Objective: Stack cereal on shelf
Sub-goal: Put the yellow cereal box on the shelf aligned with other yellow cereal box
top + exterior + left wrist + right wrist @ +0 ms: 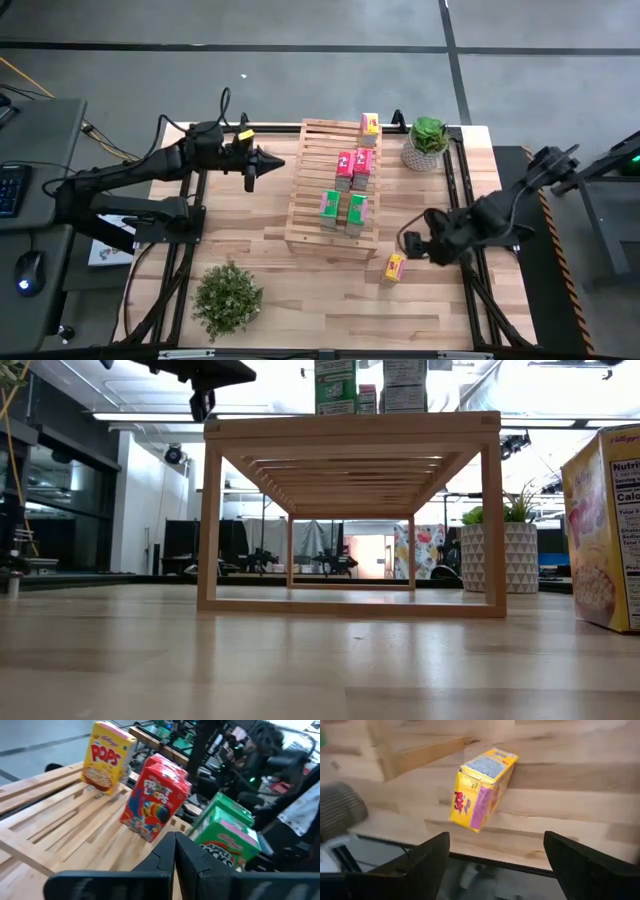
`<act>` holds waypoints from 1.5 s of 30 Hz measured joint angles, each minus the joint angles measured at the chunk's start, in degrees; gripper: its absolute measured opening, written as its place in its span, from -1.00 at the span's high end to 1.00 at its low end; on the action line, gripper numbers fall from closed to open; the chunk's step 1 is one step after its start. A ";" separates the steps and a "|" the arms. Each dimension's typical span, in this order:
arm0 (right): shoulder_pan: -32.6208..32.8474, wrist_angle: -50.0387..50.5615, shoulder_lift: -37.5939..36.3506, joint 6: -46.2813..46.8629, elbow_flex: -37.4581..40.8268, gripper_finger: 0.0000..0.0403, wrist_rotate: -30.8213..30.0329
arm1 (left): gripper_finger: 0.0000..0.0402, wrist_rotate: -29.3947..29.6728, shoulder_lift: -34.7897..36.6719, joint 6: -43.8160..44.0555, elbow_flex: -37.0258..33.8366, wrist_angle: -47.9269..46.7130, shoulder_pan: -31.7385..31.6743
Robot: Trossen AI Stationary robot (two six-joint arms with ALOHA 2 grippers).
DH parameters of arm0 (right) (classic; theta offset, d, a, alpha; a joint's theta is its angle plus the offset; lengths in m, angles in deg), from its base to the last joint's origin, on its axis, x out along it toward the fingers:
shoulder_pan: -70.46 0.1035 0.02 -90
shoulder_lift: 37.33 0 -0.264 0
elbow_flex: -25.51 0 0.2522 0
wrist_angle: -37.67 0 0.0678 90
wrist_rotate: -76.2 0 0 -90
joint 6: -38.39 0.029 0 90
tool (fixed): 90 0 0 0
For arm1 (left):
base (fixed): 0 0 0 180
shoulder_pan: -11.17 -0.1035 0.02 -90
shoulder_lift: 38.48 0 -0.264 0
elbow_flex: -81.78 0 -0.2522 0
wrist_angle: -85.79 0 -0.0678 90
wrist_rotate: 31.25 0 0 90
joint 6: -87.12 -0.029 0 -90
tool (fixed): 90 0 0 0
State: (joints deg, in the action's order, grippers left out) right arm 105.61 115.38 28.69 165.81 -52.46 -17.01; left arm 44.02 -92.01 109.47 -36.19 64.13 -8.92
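From above we look down at a slant on the whole table (300,290). At tabletop height we look level across it, through the shelf (350,510) into the room. Our left wrist camera sits left of the shelf, looking across at its boxes (155,795). Our right wrist camera sits near the yellow box (482,787) on the table, which the overhead and low views share.

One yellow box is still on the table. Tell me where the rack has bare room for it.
The shelf is bare along its left half, on the left gripper's side. Its right half is crowded: yellow box, pink-red pair, green pair. The stray yellow box stands on the table.
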 joint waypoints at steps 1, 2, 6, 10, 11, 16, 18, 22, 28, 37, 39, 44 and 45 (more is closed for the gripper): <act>0.76 -2.04 0.32 2.28 1.42 -0.57 -1.07 | 1.00 -0.72 0.00 -0.01 -0.01 0.00 -0.32; 1.27 -3.78 0.78 2.88 2.55 -0.57 -1.74 | 1.00 -1.29 0.00 -0.04 -0.02 0.00 -0.58; 0.78 -7.93 4.36 3.28 4.11 -0.57 -1.70 | 1.00 -1.58 0.00 -0.13 -0.02 0.00 -1.25; -0.10 -7.37 9.28 3.30 1.55 -0.57 -1.66 | 1.00 -1.60 0.00 -0.11 -0.02 0.01 -1.75; -0.25 -6.90 10.40 3.30 0.68 -0.57 -1.65 | 1.00 -1.60 0.00 -0.10 -0.02 0.02 -1.77; -0.81 -5.19 16.09 3.69 -2.83 -0.57 -2.33 | 1.00 -1.60 0.00 0.07 -0.02 0.32 -1.75; -1.05 -5.23 18.00 3.67 -3.93 -0.57 -2.35 | 1.00 -1.47 0.00 0.48 -0.02 0.50 -1.75; -1.07 -5.01 20.63 3.67 -5.16 -0.57 -2.34 | 1.00 -1.30 0.00 0.52 -0.03 0.50 -1.75; -1.98 -3.95 23.14 3.70 -5.28 -0.57 -2.25 | 1.00 -1.22 0.00 0.55 -0.07 0.50 -1.75; -3.41 -3.78 25.99 1.78 -5.28 -0.57 -2.04 | 1.00 -1.12 0.00 0.55 -0.07 0.46 -1.75; -3.41 -3.62 26.10 1.27 -5.28 -0.57 -1.74 | 1.00 -1.12 0.00 0.51 -0.07 0.45 -1.75; -3.41 -1.51 26.20 1.29 -5.28 -0.54 -0.89 | 1.00 -1.12 -0.02 0.50 -0.07 0.42 -1.75; -3.41 -0.98 26.20 1.30 -5.28 -0.51 -0.76 | 1.00 -1.12 -0.01 0.50 -0.07 0.42 -1.75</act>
State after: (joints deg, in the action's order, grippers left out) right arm 102.20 114.40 54.89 167.11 -57.75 -17.77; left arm 42.90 -92.02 109.97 -36.25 64.54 -10.68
